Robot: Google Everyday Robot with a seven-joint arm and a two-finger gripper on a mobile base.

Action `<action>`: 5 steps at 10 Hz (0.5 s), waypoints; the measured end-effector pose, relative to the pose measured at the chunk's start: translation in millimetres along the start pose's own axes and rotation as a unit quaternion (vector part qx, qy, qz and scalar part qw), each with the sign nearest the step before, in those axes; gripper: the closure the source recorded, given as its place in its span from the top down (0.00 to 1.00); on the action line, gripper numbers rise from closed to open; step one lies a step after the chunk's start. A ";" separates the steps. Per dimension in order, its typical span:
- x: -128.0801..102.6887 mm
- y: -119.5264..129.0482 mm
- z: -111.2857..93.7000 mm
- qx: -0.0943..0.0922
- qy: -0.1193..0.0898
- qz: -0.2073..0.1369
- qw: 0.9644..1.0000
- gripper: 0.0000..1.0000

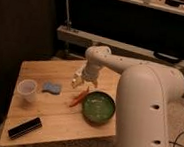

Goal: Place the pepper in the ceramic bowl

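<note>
Hovering gripper (78, 82), jaws apart, pepper (79, 98) just beside

**Colleague:** Where's your view from?
**Me:** I have one camera, high up beside the arm (146, 110), angled down across the whole desk (60, 118) from mid range. The end effector (80, 80) sits mid-frame, above the desk's middle.

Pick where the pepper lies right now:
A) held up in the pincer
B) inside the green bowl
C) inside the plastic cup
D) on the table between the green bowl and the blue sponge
D: the pepper lies flat on the wooden table, beside the green bowl on the side of the blue sponge, while the pincer hovers just above its far end, holding nothing.
</note>
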 end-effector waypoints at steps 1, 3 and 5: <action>-0.6 -0.2 3.9 -0.001 -0.006 -0.003 1.000 0.80; -1.1 4.0 12.3 -0.004 -0.014 -0.010 1.000 0.80; -1.9 5.6 25.7 -0.004 -0.015 -0.012 1.000 0.80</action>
